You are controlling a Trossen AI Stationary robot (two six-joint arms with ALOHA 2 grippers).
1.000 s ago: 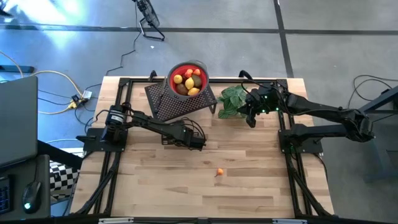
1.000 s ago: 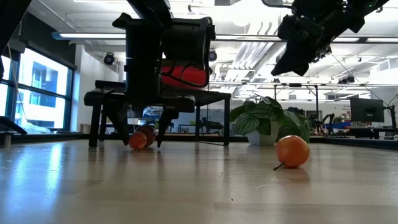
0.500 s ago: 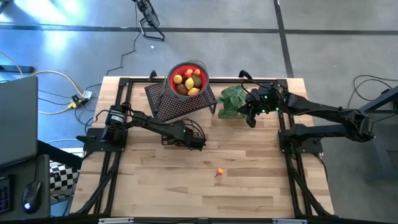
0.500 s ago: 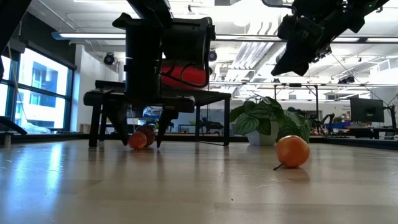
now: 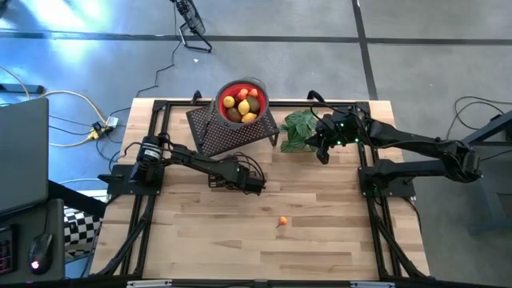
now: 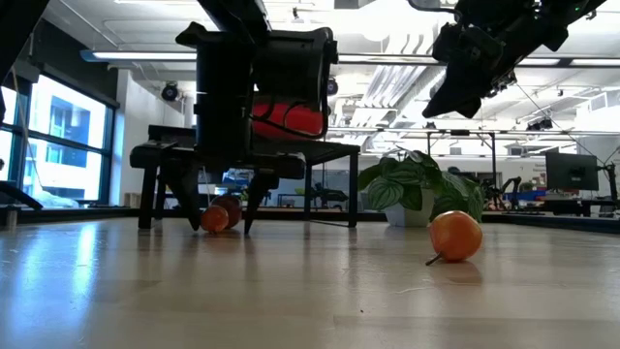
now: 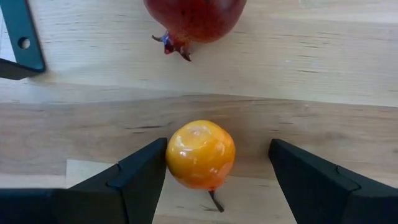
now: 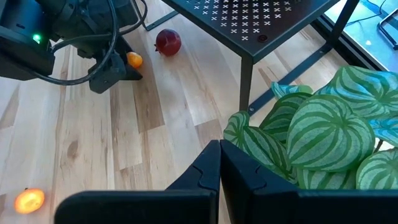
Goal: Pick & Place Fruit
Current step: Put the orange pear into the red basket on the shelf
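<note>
A small orange fruit (image 7: 200, 154) lies on the wooden table between the fingers of my left gripper (image 7: 218, 148), which is open and points steeply down at it. The same fruit (image 8: 134, 60) and gripper (image 5: 254, 184) also show from farther off. Just beyond the orange fruit lies a dark red fruit (image 7: 194, 18). A second orange fruit (image 5: 282, 222) lies alone nearer the table's front. A red bowl (image 5: 242, 100) with yellow, red and brownish fruit stands on a black perforated stand (image 5: 232, 132). My right gripper (image 8: 219, 168) hangs shut in the air beside the plant. My left gripper stands over the orange fruit from above, with the fruit resting on the table. One finger (image 7: 146, 168) is right against the fruit's side (image 7: 171, 152); whether it touches I cannot tell. The other finger (image 7: 292, 168) stands clear of it.
A green leafy plant (image 5: 298, 128) stands at the back right, under my right arm. The stand's legs (image 6: 155, 194) rise just behind my left gripper. Black frame rails (image 5: 156, 152) run along the table's left and right sides. Bare wood lies toward the front.
</note>
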